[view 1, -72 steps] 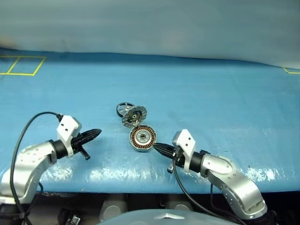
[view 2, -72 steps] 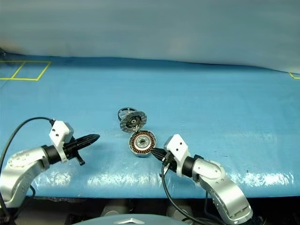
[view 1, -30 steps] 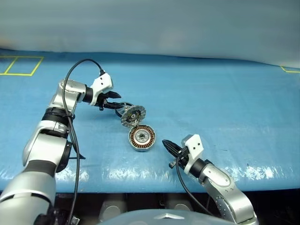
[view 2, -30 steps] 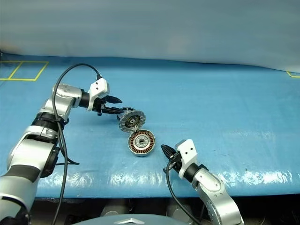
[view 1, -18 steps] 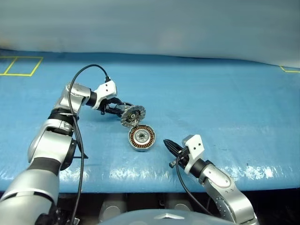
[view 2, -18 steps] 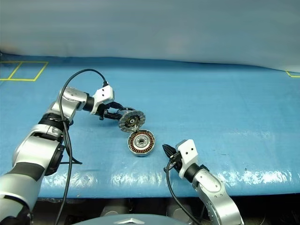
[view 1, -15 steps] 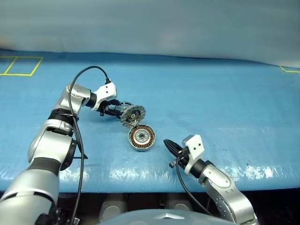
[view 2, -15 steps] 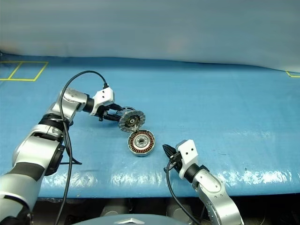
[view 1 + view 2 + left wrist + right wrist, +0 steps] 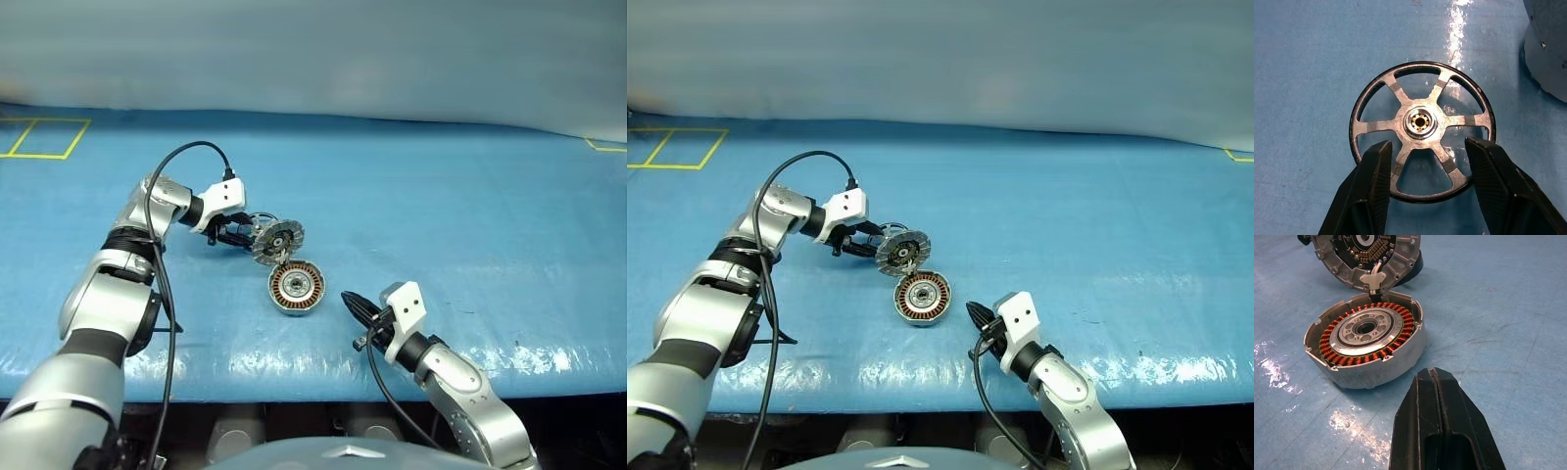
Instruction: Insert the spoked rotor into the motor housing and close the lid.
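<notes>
Your left end effector (image 9: 1425, 191) is spread astride the dark six-spoked rotor (image 9: 1422, 128), flat on the blue counter (image 9: 470, 215) mid-width. Your right end effector (image 9: 1437, 431), pressed together, sits beside the copper-wound housing (image 9: 1369, 345) and ribbed lid (image 9: 1366, 254).

Lid (image 9: 279, 241) behind housing (image 9: 297, 287); rotor (image 9: 1422, 129) leftward

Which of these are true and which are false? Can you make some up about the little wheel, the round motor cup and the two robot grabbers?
1. The spoked rotor lies flat on the blue table. True.
2. The left gripper is shut tight. False: its fingers stand open, either side of the rotor.
3. The motor housing already has the rotor inside. False: its copper windings show uncovered.
4. The right gripper is shut and holds nothing. True.
5. The lid covers the housing. False: it stands open behind it.
</notes>
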You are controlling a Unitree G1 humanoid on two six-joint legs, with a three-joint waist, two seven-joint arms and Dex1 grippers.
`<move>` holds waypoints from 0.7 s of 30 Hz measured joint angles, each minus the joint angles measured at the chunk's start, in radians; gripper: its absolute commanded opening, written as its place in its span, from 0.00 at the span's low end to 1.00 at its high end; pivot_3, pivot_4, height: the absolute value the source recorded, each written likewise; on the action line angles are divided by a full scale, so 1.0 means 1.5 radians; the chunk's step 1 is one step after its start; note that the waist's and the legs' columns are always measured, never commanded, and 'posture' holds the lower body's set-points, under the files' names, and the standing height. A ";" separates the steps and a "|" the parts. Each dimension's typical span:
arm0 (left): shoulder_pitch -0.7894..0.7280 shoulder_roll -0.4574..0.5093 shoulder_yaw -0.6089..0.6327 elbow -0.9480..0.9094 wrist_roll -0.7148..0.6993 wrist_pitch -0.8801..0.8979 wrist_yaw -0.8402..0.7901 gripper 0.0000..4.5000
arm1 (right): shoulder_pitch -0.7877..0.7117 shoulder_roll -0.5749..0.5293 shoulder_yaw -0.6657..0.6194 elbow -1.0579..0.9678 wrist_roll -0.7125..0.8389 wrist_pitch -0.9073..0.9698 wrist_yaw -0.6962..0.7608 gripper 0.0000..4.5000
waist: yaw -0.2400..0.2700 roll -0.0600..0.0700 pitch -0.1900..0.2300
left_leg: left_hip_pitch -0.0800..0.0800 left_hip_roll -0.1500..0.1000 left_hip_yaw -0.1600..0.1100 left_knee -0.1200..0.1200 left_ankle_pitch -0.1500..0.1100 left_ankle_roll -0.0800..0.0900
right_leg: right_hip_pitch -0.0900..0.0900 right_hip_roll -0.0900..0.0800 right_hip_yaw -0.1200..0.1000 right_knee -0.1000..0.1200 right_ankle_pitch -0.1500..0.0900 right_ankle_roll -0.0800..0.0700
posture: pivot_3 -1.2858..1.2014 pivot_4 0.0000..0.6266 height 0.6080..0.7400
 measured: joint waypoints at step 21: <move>0.005 -0.002 0.004 0.013 0.015 -0.014 0.068 0.25 | -0.002 0.001 0.001 0.000 0.000 0.001 -0.003 0.00 | -0.001 0.000 -0.001 | 0.002 0.000 0.000 0.001 0.000 0.000 | 0.002 0.000 0.000 0.002 0.000 0.000 | 0.52 0.24 1.00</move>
